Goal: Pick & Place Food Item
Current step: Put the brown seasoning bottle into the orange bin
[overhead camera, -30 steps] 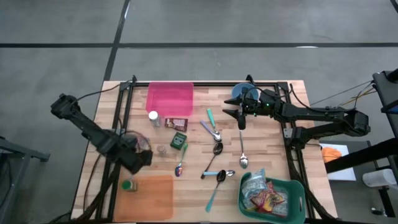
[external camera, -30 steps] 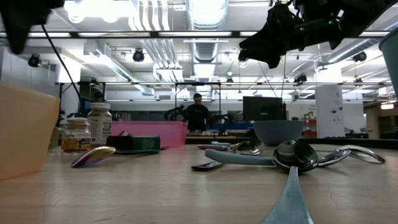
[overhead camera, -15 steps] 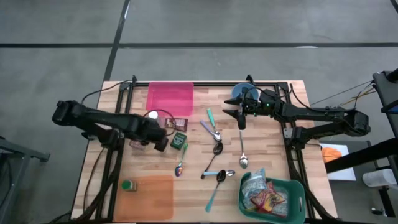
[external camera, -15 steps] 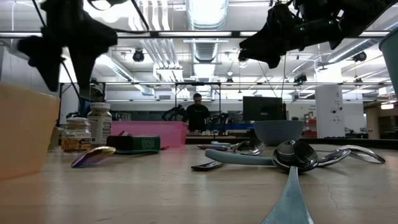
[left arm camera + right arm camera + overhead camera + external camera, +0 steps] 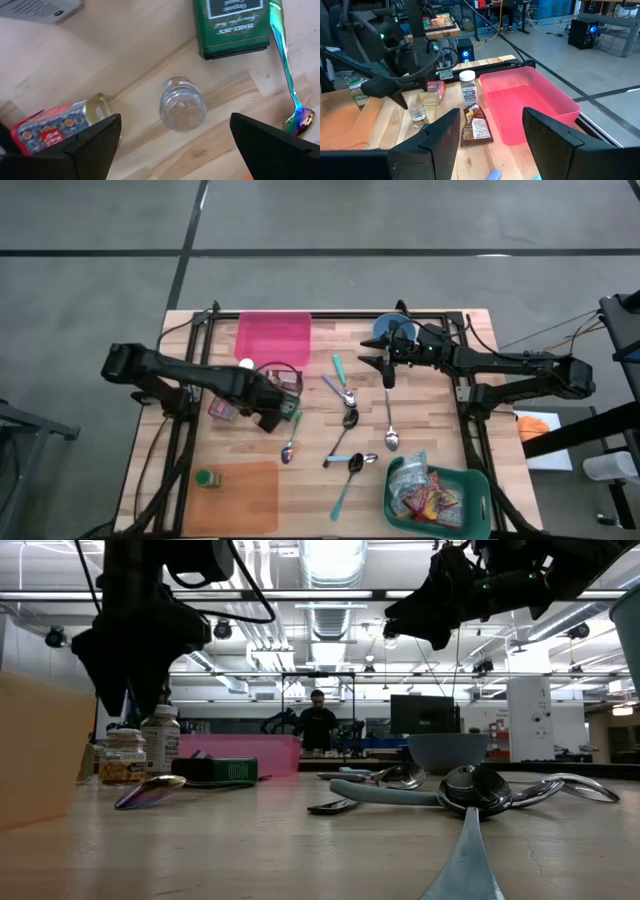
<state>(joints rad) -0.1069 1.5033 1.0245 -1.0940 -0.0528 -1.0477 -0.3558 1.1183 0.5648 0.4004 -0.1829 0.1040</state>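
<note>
A small clear glass jar point(image 5: 182, 105) with pale grains stands upright on the wood table point(image 5: 430, 425), left of centre. My left gripper point(image 5: 176, 142) hangs above it, open and pointing down, one finger to each side, touching nothing. Seen from above, this gripper point(image 5: 268, 416) covers the jar. A red, blue and gold box-shaped tin point(image 5: 55, 131) lies close by. A green tin point(image 5: 235, 22) lies flat on the jar's other side. My right gripper point(image 5: 388, 372) hovers open and level over the far middle, nothing between its fingers.
A pink tray point(image 5: 273, 338), a white-capped bottle point(image 5: 468, 90) and a brown packet point(image 5: 477, 127) sit at the far left. An orange board point(image 5: 245, 495) with a green jar point(image 5: 204, 478) is near left. Several spoons point(image 5: 347, 420) lie mid-table. Also: a blue bowl point(image 5: 392, 330) and a green basket point(image 5: 435, 492) of snacks.
My left gripper has swung from the near left toward the table's middle, sunk lower and rolled about its pointing line. It now stands over the small glass jar, still open. Nothing on the table has moved.
</note>
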